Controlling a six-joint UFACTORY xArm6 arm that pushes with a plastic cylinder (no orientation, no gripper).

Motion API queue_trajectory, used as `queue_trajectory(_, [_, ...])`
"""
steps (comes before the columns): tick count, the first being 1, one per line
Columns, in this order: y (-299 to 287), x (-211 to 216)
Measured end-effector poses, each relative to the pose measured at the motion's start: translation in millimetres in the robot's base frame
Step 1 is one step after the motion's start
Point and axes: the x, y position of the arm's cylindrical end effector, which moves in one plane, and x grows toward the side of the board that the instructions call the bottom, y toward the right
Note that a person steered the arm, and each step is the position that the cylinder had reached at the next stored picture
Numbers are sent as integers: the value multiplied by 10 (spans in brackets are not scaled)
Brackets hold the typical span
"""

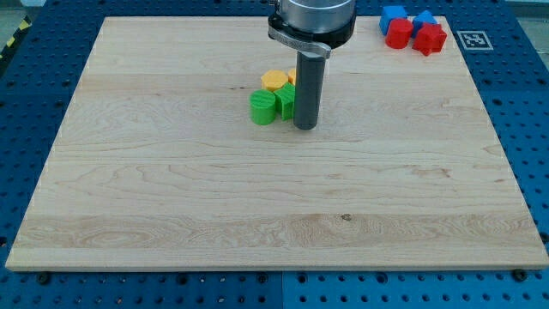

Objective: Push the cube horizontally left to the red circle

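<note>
My tip (305, 127) rests on the wooden board (171, 215) near the view's centre. It touches or nearly touches the right side of a green block (286, 101), whose shape I cannot make out. A green cylinder (262, 108) stands just left of that block. A yellow block (274, 81) sits behind them, with a second yellow piece partly hidden by the rod. At the view's top right a red round block (397, 33) sits below a blue cube (393, 15). A second blue block (424, 19) and a red block (430, 39) lie beside them, far right of my tip.
A black-and-white marker tag (472, 39) lies on the blue perforated table (523, 129) just past the board's top right corner. The arm's grey flange (313, 17) hangs over the board's top edge.
</note>
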Motion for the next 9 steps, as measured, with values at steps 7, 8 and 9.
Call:
queue_trajectory(7, [265, 987])
queue_trajectory(8, [1004, 819])
queue_trajectory(9, [1755, 416])
